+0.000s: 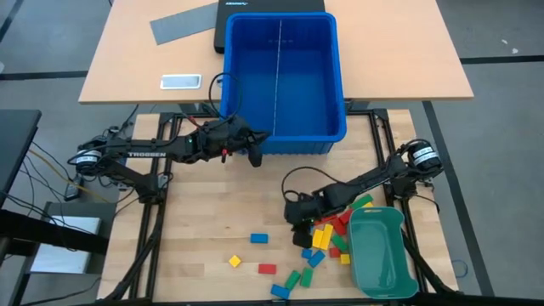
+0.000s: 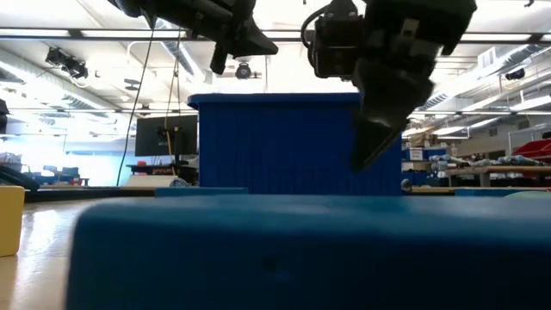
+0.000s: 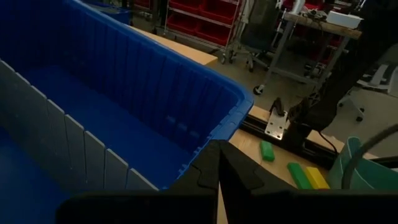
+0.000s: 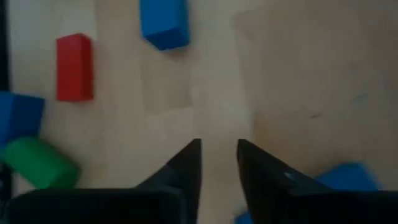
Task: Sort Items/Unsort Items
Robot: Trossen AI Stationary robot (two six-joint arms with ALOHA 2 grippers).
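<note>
Early stage, by my read. Bin interior looks bare in the high view: just the thin divider down the middle, no blocks visible in either half. Left wrist view of one compartment agrees.

All blocks visible are on the table in front of the bin: a dense heap touching the tray's bin-facing long side, plus strays further out from the tray – a blue one, a yellow one, a red one, and a blue/green cluster near the table's front edge. If the goal is sorting into the bin, basically everything is left.

Right gripper sits low over the table at the heap's edge away from the tray. Fingers stand a narrow gap apart with bare wood between them, nothing held. Red, blue and green blocks lie near it, none touching.

Left gripper hangs by the bin's front rim, near its left corner, fingers pressed together, empty.

Hard to read:
- Tray interior looks empty from above.
- Heap overlaps, so no block count.
- Low view is mostly blocked by a blue mass right at the lens; can't tell what it is.
- Part of the bin floor is hidden in the left wrist view.
</note>
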